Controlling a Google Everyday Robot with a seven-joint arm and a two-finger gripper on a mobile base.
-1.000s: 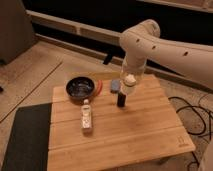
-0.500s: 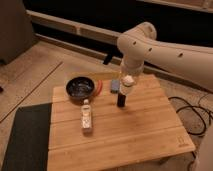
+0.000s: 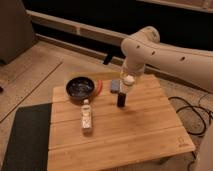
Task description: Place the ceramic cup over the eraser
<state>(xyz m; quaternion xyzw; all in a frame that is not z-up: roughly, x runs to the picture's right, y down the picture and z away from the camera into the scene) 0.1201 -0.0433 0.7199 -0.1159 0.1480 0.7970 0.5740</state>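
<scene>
The wooden table (image 3: 125,135) stands where it stood a second ago, and nothing on it has moved; my white arm (image 3: 165,52) reaches in from the right and bends down over the far half of the top, its elbow barely shifted from a second ago; a dark mat (image 3: 25,137) lies on the floor at the table's left edge. On the table, the black bowl (image 3: 80,89) sits near the far left corner; the clear bottle (image 3: 87,117) lies on its side just in front of the bowl; the flat blue-grey pad (image 3: 114,87) rests to the right of the bowl, well back on the boards. The eraser (image 3: 120,98) stands upright just in front of that pad, in the same spot as before. My gripper (image 3: 127,81) hangs straight above the eraser, clamped on the cup (image 3: 129,78), as it was a second ago and half a second ago; the cup sits right over the eraser's top, at almost the same height as before; whether the cup's rim already touches the eraser I cannot tell.
</scene>
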